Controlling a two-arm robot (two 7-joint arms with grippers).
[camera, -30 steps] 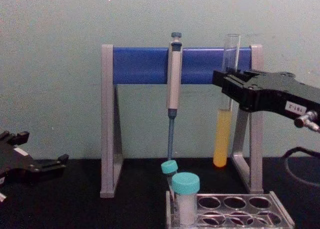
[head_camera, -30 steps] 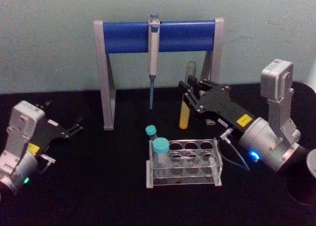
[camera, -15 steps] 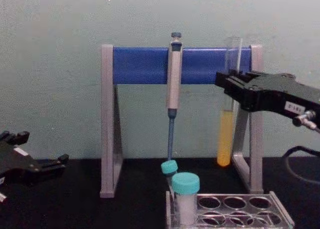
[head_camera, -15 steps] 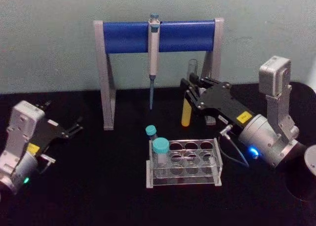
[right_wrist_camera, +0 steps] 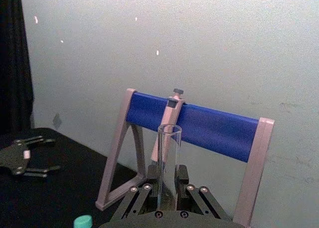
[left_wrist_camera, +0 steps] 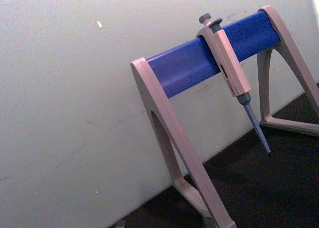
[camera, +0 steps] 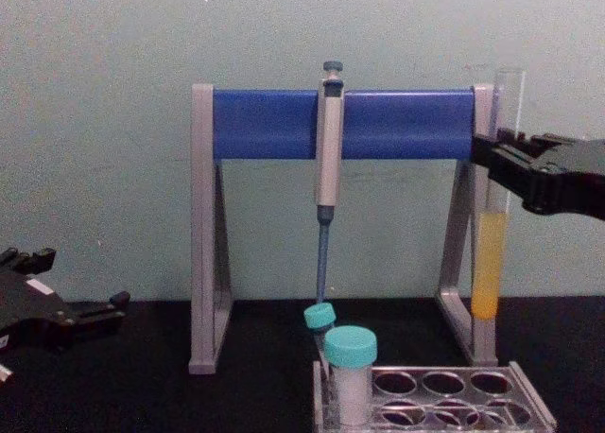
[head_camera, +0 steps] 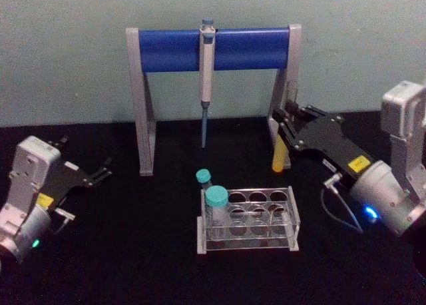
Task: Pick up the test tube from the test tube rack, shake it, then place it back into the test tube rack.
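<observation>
Our right gripper (head_camera: pixel 287 120) is clamped on the tube (head_camera: pixel 278 160), holding it upright in the air by its clear upper part, with the yellow liquid below the fingers. The tube hangs behind and to the right of the rack (head_camera: pixel 247 244), close before the right leg of the stand (head_camera: pixel 213 48). Our left gripper (head_camera: pixel 101 170) rests at the left of the worktop (head_camera: pixel 133 252), fingers apart, holding nothing.

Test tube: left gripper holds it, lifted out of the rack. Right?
No: the right gripper holds the test tube, lifted out of the rack, as the chest view shows. The left gripper sits parked at the left, open.
</observation>
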